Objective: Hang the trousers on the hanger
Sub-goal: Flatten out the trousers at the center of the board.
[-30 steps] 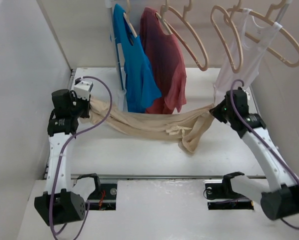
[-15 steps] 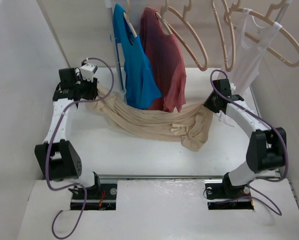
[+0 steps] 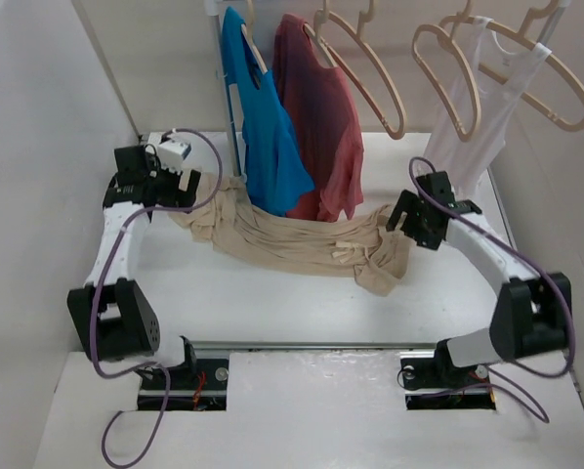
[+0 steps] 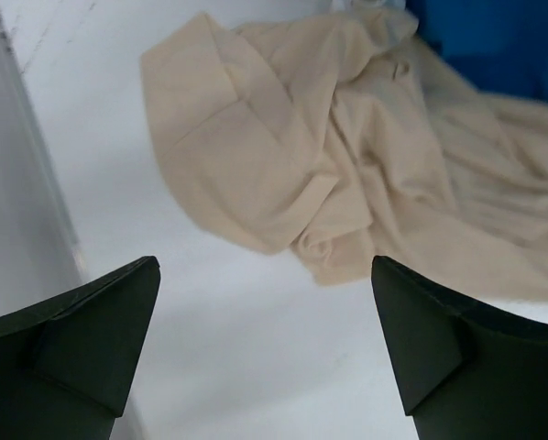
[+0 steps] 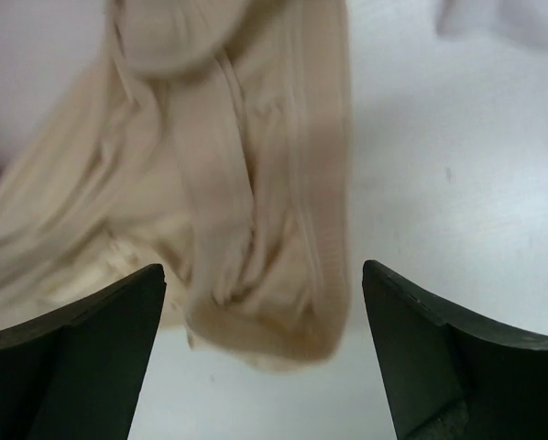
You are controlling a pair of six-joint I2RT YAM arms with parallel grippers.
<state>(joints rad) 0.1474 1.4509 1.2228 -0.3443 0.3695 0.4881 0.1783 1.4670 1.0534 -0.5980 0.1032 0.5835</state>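
Trousers [image 3: 292,239]: crumpled across table [image 3: 272,303], well below empty hanger [image 3: 464,127].
Left gripper [image 4: 265,302]: jaws wide, empty, above one end.
Right gripper [image 5: 263,302]: jaws wide, empty, over other end.
Advice: pinch a firm edge each side, not loose folds; lift level.

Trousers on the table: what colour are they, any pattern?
The trousers are plain beige-tan, with no pattern. They show best in the left wrist view.

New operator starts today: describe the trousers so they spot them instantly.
Look at the white table beneath the row of hanging clothes. Across its far half lies a long crumpled band of cloth: the trousers. They are beige-tan and lie heaped, whereas the blue T-shirt, dull red T-shirt and white vest all hang.
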